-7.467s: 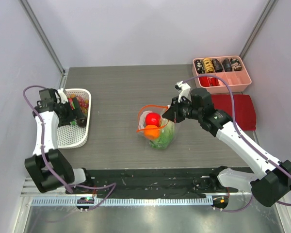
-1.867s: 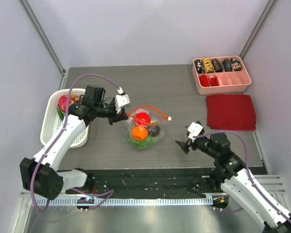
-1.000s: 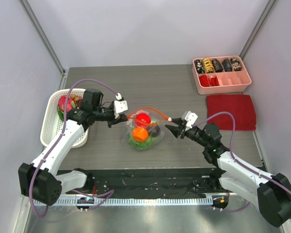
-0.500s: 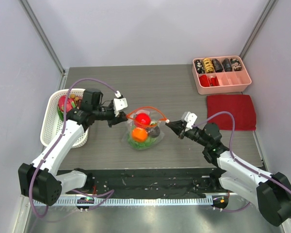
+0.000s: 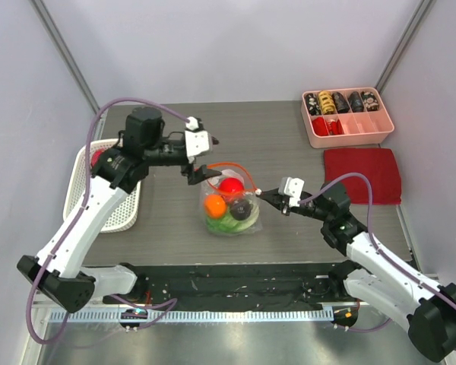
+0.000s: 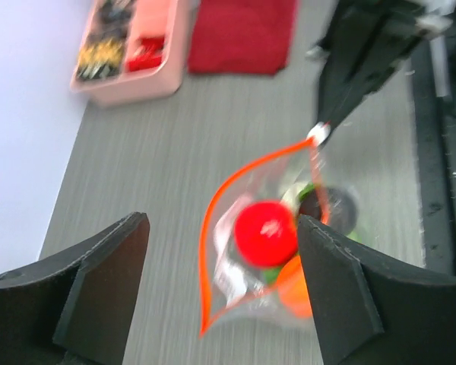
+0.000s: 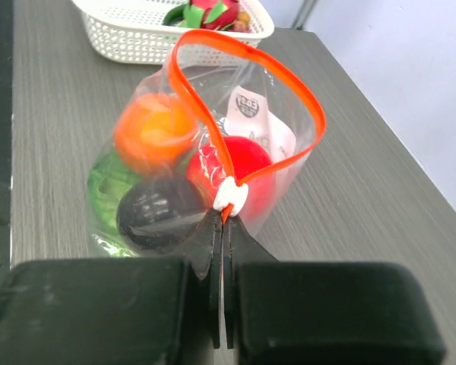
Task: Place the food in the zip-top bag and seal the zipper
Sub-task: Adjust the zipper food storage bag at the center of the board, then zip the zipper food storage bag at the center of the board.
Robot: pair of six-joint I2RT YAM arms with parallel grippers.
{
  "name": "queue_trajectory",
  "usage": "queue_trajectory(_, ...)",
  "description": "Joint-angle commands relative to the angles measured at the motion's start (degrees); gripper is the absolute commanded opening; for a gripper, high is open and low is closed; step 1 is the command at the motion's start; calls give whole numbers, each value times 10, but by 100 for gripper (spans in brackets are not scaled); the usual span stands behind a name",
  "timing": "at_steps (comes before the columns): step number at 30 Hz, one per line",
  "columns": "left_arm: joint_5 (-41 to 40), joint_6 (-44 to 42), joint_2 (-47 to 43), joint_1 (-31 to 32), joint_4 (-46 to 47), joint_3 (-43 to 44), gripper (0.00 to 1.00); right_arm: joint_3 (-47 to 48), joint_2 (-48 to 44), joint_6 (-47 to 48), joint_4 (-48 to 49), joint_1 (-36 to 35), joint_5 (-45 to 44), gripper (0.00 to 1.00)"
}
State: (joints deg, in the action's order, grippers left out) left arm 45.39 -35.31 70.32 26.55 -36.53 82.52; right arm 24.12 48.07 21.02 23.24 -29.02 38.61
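Note:
The zip-top bag (image 5: 232, 204) stands mid-table with its mouth open. Inside are the red fruit (image 5: 229, 185), the orange fruit (image 5: 215, 205), the green lettuce (image 5: 226, 223) and a dark round piece (image 5: 242, 210). The orange-red zipper (image 5: 229, 166) loops round the mouth. My right gripper (image 5: 266, 195) is shut on the zipper's right end, just behind its white slider (image 7: 230, 196); the wrist view shows the gripper (image 7: 224, 220) pinching the strip (image 7: 213, 137). My left gripper (image 5: 201, 157) is open and empty above the bag's left side. In the left wrist view the left gripper (image 6: 220, 222) hangs over the red fruit (image 6: 266, 232).
A white basket (image 5: 129, 207) with a dragon fruit (image 5: 99, 158) stands at the left, partly under my left arm. A pink compartment tray (image 5: 365, 125) is at the back right, with a dark red cloth (image 5: 363, 175) in front of it.
My left gripper has left the bag's left mouth corner, risen and moved back, and is open. The bag has shifted slightly right. My right gripper keeps its hold on the zipper end.

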Motion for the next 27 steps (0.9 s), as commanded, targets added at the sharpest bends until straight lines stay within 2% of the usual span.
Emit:
queue_trajectory(1,3,-34,46,71,-51,39,76,68,-21,76,-94,1,52,1)
queue_trajectory(5,25,-35,62,108,-1,13,65,95,-32,111,-162,1,59,1)
queue_trajectory(9,26,-42,86,156,20,9,50,108,-28,111,-182,1,63,1)
queue_trajectory(11,20,-46,100,170,22,12,47,113,-25,112,-190,1,61,1)
queue_trajectory(16,-26,-59,116,220,32,3,48,119,-22,118,-205,1,63,1)
queue_trajectory(20,-49,-62,133,236,52,-4,47,119,-23,119,-208,0,64,1)
queue_trajectory(25,-66,-80,152,245,58,-10,43,118,-29,119,-210,0,63,1)
queue_trajectory(27,-76,-84,160,246,58,-13,37,117,-33,120,-210,1,62,1)
